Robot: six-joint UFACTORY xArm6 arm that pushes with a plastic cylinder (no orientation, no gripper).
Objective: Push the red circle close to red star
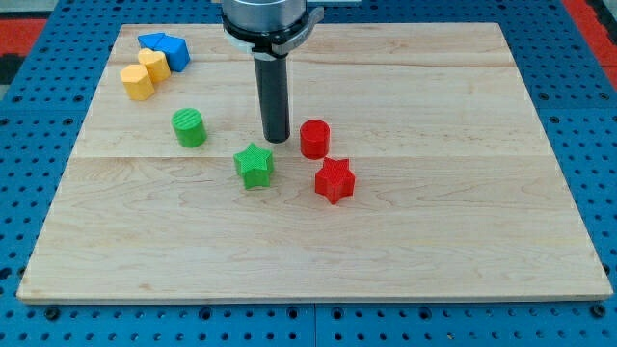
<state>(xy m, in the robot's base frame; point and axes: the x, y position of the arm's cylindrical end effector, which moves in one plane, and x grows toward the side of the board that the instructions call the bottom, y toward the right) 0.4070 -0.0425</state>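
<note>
No text, label, brand, number or sign can be read anywhere in the camera view. The wooden board (318, 251) in the middle of the frame shows only plain grain and seams. The blue pegboard (39, 145) around it carries rows of holes and no marks. The blocks lying across the upper left and centre of the frame have bare ribbed faces with nothing written on them. The dark rod at the top centre and the grey mount above it bear no legible marking.
</note>
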